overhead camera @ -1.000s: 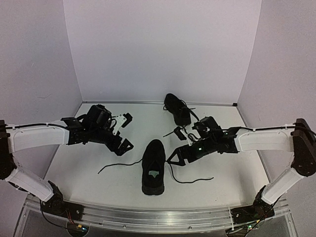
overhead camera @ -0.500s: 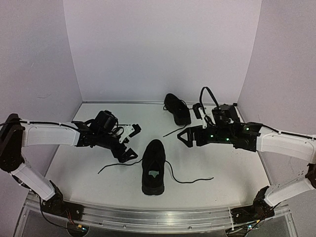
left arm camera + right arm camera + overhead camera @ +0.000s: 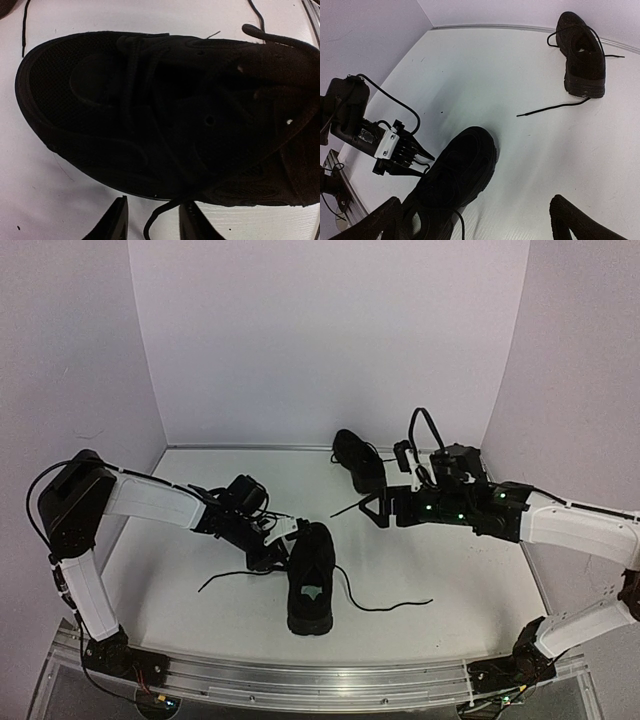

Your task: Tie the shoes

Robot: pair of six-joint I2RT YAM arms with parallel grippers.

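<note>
**The left gripper [image 3: 155, 226] goes for a lace [image 3: 159, 216] on the near shoe [image 3: 310, 575].**
Its fingers are partly open with the loose lace between them, probably to pinch it. The right gripper [image 3: 368, 510] hangs wide open and holds nothing. Both shoes are black and untied. The far shoe [image 3: 358, 460] lies at the back of the white table [image 3: 450, 570].

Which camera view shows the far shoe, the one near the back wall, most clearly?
The right wrist view: the far shoe lies whole and unblocked there, with its laces loose. The top external view shows it smaller, with less detail. The left wrist view shows mostly the near shoe.
</note>
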